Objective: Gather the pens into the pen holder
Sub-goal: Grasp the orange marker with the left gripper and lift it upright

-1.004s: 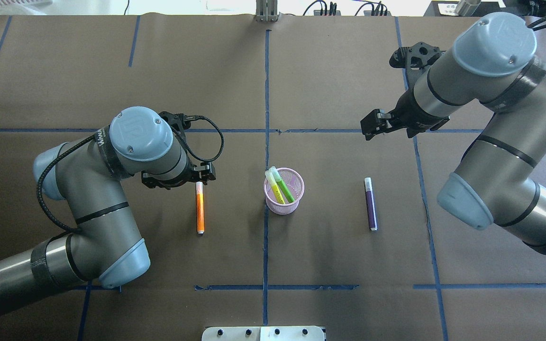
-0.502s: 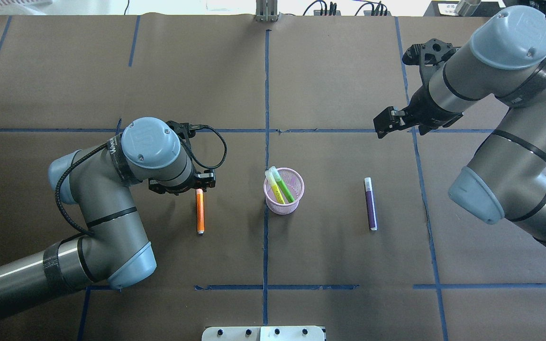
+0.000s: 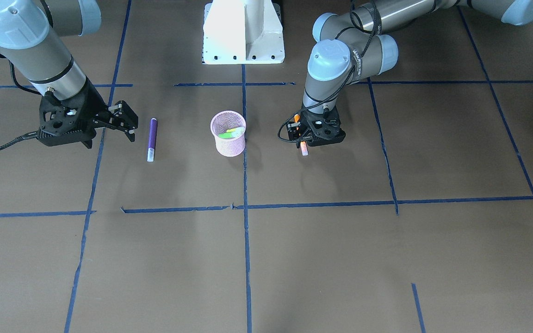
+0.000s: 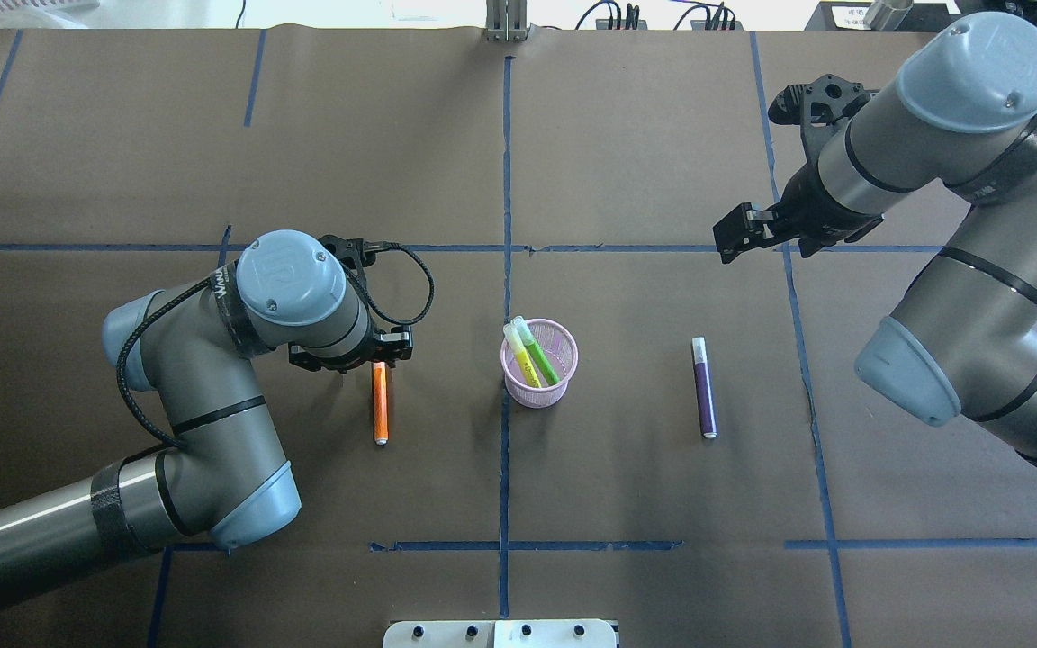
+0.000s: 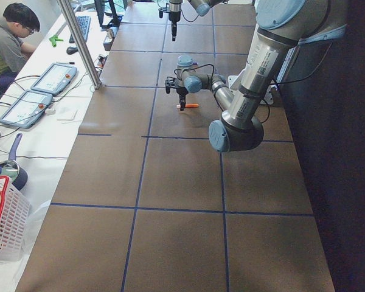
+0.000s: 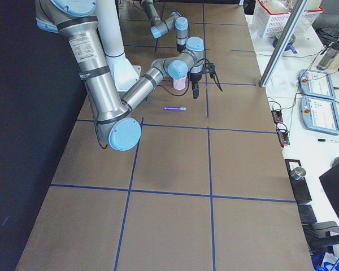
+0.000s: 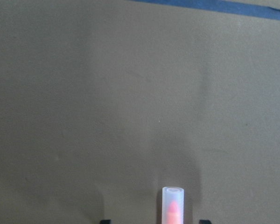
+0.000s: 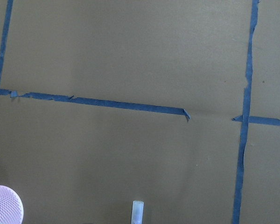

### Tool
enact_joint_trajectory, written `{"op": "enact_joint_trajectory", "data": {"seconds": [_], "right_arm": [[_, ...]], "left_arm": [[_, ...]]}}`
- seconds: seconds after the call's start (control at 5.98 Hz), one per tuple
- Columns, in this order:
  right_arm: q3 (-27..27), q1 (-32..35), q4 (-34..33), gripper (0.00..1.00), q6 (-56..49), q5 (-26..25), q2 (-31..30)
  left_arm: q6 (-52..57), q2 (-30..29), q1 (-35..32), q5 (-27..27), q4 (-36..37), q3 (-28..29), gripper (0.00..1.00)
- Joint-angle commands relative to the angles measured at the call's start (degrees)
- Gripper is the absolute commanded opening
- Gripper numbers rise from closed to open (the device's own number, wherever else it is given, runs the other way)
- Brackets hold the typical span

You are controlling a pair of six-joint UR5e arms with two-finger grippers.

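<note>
The pink mesh pen holder stands mid-table with a green pen and a yellow pen leaning inside. The orange pen lies flat to its left. My left gripper is low over its pale cap end, open, jaws either side of the cap. The purple pen lies flat to the holder's right. My right gripper is open and empty, raised beyond the purple pen.
Blue tape lines cross the brown table cover. A white base plate sits at the near edge. The right wrist view shows the holder's rim and the purple pen's cap at its bottom edge.
My left arm has brought the gripper down over the orange pen's cap end. My right gripper has drawn back to the right, away from the purple pen.
</note>
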Motion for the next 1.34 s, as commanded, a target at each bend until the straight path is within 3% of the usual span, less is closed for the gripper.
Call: {"op": "enact_joint_trajectory", "data": {"seconds": [0.0, 0.5, 0.84, 1.17], "right_arm": [[-0.07, 0.01, -0.06, 1.00, 0.00, 0.00, -0.10], [-0.07, 0.01, 0.02, 1.00, 0.00, 0.00, -0.36], [0.01, 0.10, 0.20, 1.00, 0.00, 0.09, -0.36], [0.01, 0.10, 0.20, 1.00, 0.00, 0.09, -0.36]], "left_arm": [[-0.04, -0.04, 0.72, 0.00, -0.06, 0.05, 0.66], [0.04, -0.39, 1.16, 0.00, -0.06, 0.05, 0.64], [-0.05, -1.01, 1.51, 0.00, -0.06, 0.05, 0.51], [0.22, -0.92, 1.69, 0.00, -0.06, 0.05, 0.48]]}}
